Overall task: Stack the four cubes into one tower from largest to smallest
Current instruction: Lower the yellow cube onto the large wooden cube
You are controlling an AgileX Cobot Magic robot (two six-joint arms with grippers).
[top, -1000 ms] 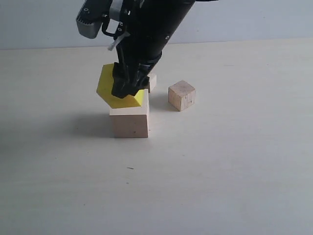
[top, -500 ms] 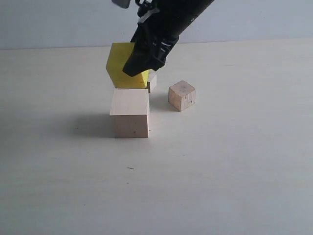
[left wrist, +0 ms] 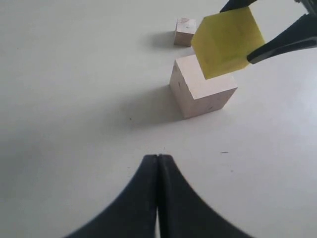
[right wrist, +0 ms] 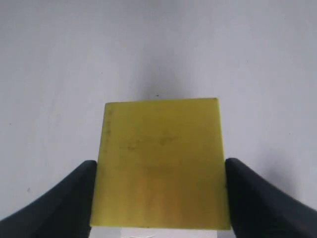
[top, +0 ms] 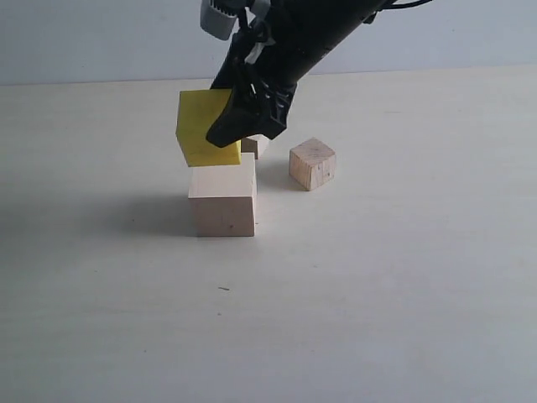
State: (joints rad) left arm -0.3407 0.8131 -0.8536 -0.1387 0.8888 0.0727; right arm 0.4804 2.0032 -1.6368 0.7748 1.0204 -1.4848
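A black right claw (right wrist: 159,168) is clenched on a bright yellow cube (top: 204,128), one finger pressed flat against each of two opposite faces. The yellow cube hangs slightly tilted in that grip, low over a large pale wooden cube (top: 222,201) that stands on the pale bench (top: 377,294) directly beneath the claw. The yellow cube overhangs the large cube on the side away from the arm. Whether the two are touching cannot be told.

A medium pale wooden cube (top: 312,163) sits on the bench off to the arm side of the claw, well apart from the large cube. A tiny pale wooden cube (top: 257,145) lies behind the claw, partly hidden by it.

The left claw (left wrist: 157,163) hovers over bare bench well away from the right claw. Its fingers are pressed together on nothing.

The count is four cubes: three of plain pale wood and one yellow. There are two claws. No cube is yet released onto another.

The yellow cube looks rigid and probably light, with smooth painted faces that may be a little slick. A hold on two opposite flat faces near mid-height, as here, seems the safest. It likely needs levelling and centring before release, since a tilted block could slide off an edge.
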